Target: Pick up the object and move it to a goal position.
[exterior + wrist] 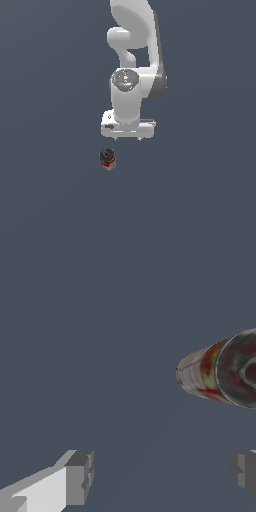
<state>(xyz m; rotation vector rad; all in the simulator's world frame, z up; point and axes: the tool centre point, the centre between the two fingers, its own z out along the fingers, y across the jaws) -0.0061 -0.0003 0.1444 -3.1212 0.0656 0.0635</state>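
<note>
Spread gripper (pixel 160 476) fingers hold nothing; the can (pixel 220 373), cut off by the frame edge, stands apart.

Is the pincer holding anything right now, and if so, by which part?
Nothing is held. The pincer is open and empty, and the can stands apart from it.

Arm (pixel 134 35): glossy white rounded casings, with a grey band down the side at the exterior view's right. Wrist joint carries a round grey cap (pixel 124 80) with small coloured marks. Hand (pixel 128 138): a wide, flat white body. Fingers (pixel 78 477): white shanks ending in blocky grey pads.
</note>
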